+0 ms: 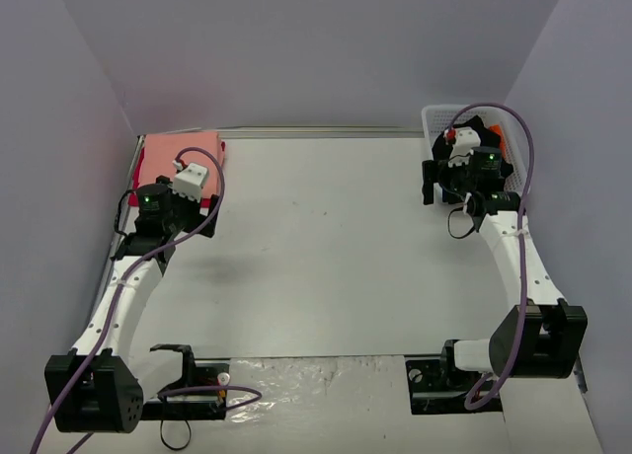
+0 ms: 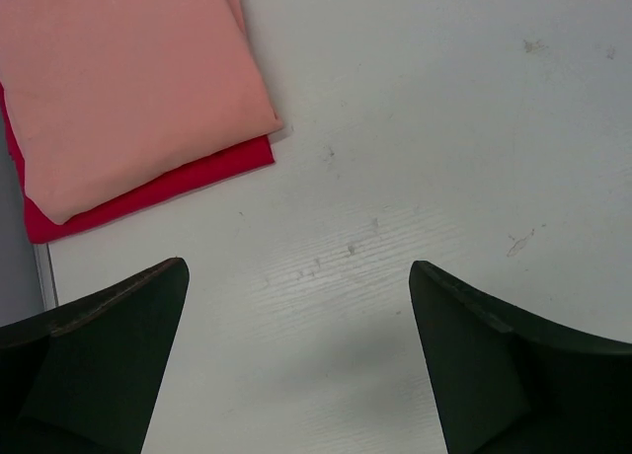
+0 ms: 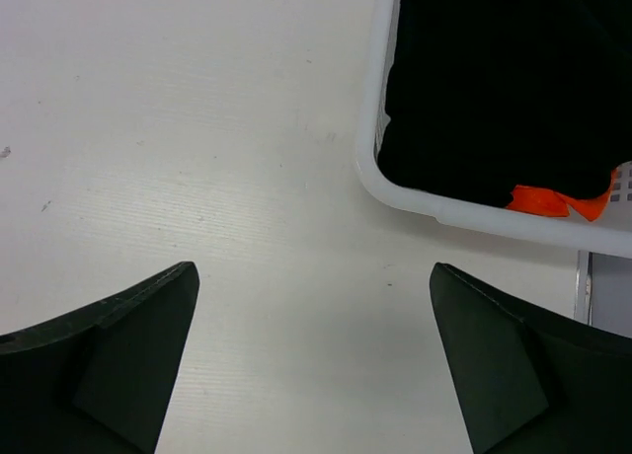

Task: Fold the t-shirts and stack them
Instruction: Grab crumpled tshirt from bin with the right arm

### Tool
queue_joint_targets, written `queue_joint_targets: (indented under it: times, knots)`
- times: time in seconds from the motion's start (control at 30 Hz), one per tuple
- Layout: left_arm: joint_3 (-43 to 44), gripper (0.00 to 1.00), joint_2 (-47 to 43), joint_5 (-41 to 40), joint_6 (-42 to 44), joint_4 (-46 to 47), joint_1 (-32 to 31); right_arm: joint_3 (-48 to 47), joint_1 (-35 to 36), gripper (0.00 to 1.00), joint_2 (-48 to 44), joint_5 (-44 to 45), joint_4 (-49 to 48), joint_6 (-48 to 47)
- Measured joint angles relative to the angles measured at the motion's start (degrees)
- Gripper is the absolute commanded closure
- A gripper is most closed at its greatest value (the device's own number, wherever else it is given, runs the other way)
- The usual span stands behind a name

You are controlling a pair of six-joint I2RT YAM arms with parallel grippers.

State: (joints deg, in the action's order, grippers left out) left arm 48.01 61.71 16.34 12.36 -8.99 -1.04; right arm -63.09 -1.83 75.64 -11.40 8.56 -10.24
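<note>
Pink shirt (image 1: 183, 148) lies folded far left, basket (image 1: 432, 118) far right. Left gripper (image 2: 296, 271) gapes empty beside it, red shirt (image 2: 188, 181) beneath. Right gripper (image 3: 314, 271), also apart, sits by the basketed black shirt (image 3: 494, 79): limp, probably light; pinch a fold.

- No text, label, brand, number or sign can be read in any of the views.
</note>
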Motion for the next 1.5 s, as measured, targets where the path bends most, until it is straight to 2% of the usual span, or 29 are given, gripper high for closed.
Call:
queue_joint_targets:
  times: [0.13,0.27,0.4,0.5,0.73,0.93,1.17,1.33,1.5]
  knots:
    - [0.00,0.06,-0.31,0.15,0.00,-0.24,0.00,-0.42,-0.02,0.00,-0.61,-3.89,0.61,0.35]
    - [0.44,0.06,-0.72,0.42,0.07,-1.36,0.00,1.73,0.42,0.00,-3.69,-11.43,0.50,-0.59]
    - [1.36,0.06,-0.76,1.29,0.46,-2.32,0.00,-1.57,3.04,0.00,-0.09,-13.60,2.89,-2.16]
    - [1.51,0.06,-1.09,2.16,0.22,-2.36,0.00,-4.37,5.07,0.00,4.22,-8.92,3.02,-3.41]
    - [1.51,0.06,-1.79,4.39,0.57,-2.36,0.00,-15.85,4.98,0.00,17.09,10.43,0.28,-4.96]
    - [1.09,0.06,-2.60,3.78,0.79,-1.33,0.00,-25.18,2.84,0.03,29.46,19.47,-2.01,-3.39]
    - [0.81,0.06,-2.73,3.85,0.90,-0.52,-0.02,-32.83,0.35,0.04,41.24,25.44,-2.23,-2.67]
    - [0.22,0.06,-2.56,3.82,1.14,-0.09,-0.02,-39.08,-2.82,0.05,46.56,27.89,-2.62,-2.25]
    - [0.22,0.06,-1.77,3.82,1.44,-0.13,-0.02,-42.36,-5.70,0.10,50.21,28.72,-3.23,-1.84]
